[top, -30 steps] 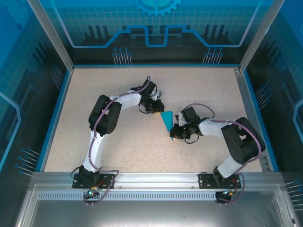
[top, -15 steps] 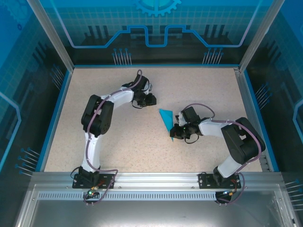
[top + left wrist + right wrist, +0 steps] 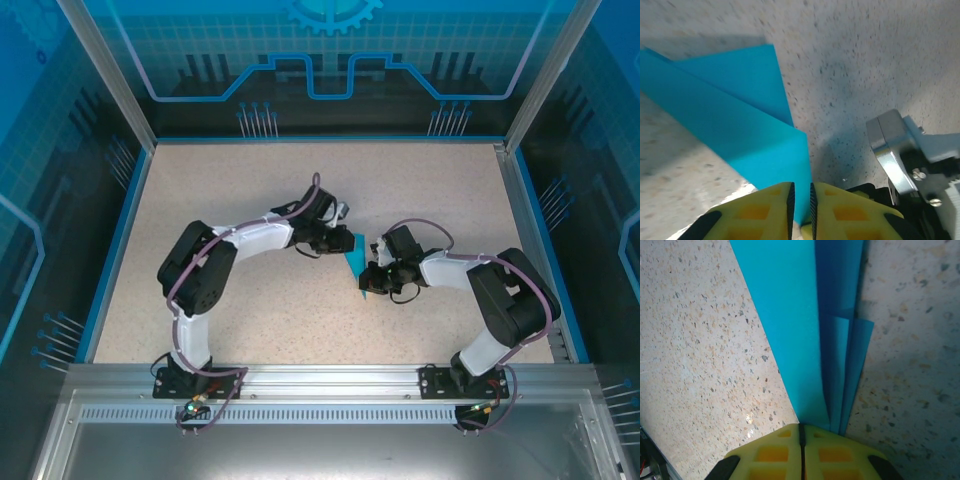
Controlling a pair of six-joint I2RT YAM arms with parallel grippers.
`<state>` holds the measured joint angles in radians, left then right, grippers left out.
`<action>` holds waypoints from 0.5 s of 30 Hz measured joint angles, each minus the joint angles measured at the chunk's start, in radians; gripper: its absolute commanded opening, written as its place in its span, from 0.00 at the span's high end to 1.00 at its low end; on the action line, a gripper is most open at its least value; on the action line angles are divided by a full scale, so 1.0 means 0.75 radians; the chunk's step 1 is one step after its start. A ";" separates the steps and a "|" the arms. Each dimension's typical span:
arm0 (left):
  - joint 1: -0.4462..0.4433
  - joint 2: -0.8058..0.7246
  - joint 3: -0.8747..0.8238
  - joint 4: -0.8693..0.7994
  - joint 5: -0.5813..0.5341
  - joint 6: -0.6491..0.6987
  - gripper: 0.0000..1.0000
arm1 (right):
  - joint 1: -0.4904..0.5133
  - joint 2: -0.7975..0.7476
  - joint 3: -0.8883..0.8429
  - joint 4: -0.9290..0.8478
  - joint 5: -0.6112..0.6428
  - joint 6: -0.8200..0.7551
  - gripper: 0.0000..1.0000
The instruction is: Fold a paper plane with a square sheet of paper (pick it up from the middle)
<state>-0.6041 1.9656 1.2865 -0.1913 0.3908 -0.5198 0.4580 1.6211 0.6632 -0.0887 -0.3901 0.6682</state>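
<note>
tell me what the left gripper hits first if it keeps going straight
The folded paper, its edge beneath the fingers of the left gripper; past it probably the table, though depth is unclear.

Desk [image 3: 200,190] centre blocked: left end effector [image 3: 338,241] above and right end effector [image 3: 369,286] clamped on the paper plane [image 3: 354,262], with the arms arching in from the near edge. Far half and side strips open. Blue rim [image 3: 118,250] and enclosure walls [image 3: 60,150] bound everything.
</note>
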 measured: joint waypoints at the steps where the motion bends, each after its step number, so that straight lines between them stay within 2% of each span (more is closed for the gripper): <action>1: -0.007 0.016 -0.001 0.008 0.009 -0.007 0.81 | 0.000 0.001 0.000 0.001 0.000 0.000 0.93; 10: -0.010 0.163 0.001 0.044 0.074 -0.015 0.81 | 0.000 0.007 0.005 -0.004 -0.002 0.000 0.93; 15: 0.011 0.174 0.022 0.038 0.080 -0.012 0.81 | 0.000 0.010 0.008 -0.007 -0.005 0.000 0.93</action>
<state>-0.5961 2.0964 1.3033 -0.1627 0.4511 -0.5285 0.4580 1.6283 0.6693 -0.0940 -0.3939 0.6682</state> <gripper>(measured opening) 0.191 0.072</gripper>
